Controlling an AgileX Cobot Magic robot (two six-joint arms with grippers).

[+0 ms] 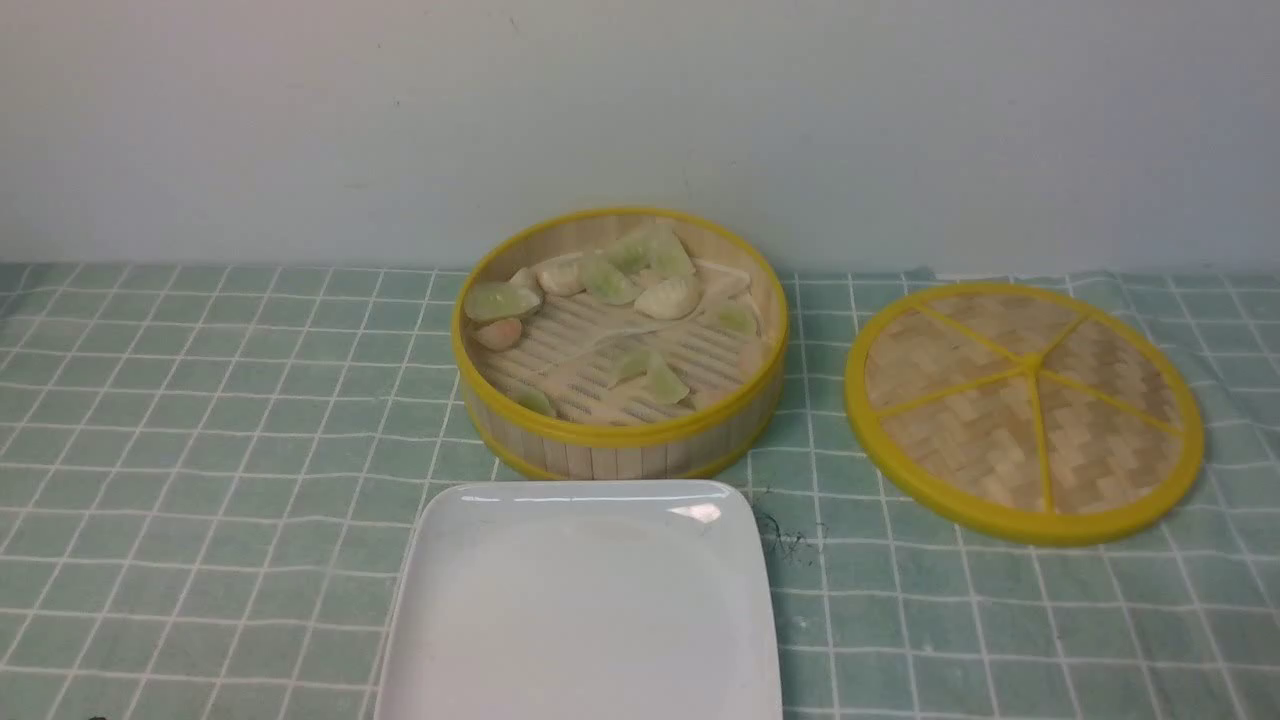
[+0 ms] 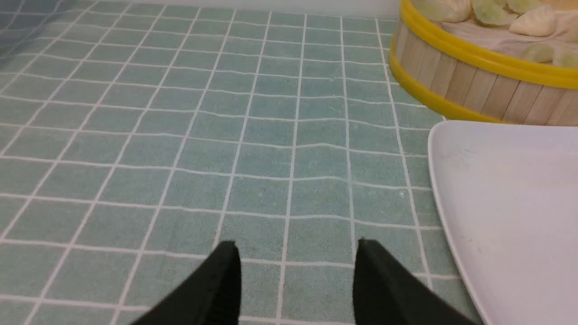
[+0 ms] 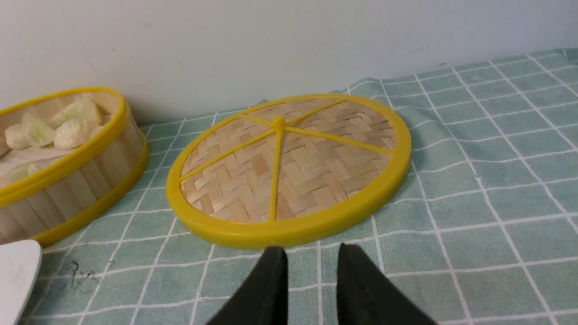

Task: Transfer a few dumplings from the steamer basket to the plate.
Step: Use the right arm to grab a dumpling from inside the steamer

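dumplings (image 1: 608,281) in steamer basket (image 1: 620,436) | plate (image 1: 580,610) just beside | dark scribble (image 1: 786,532), perhaps thread

Even, soft light; small glare on the plate (image 1: 585,610); sharp frames

The cloth (image 1: 200,450) was teal with a white grid. The basket (image 1: 620,455) had yellow rims and pale slats, its dumplings (image 1: 610,280) pale green, whitish or pinkish; the plate (image 1: 580,620) was glossy white. The lid (image 1: 1000,440) showed tan herringbone weave, yellow rim and spokes.

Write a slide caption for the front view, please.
Dumplings in the steamer basket, bare plate in front, lid at right.
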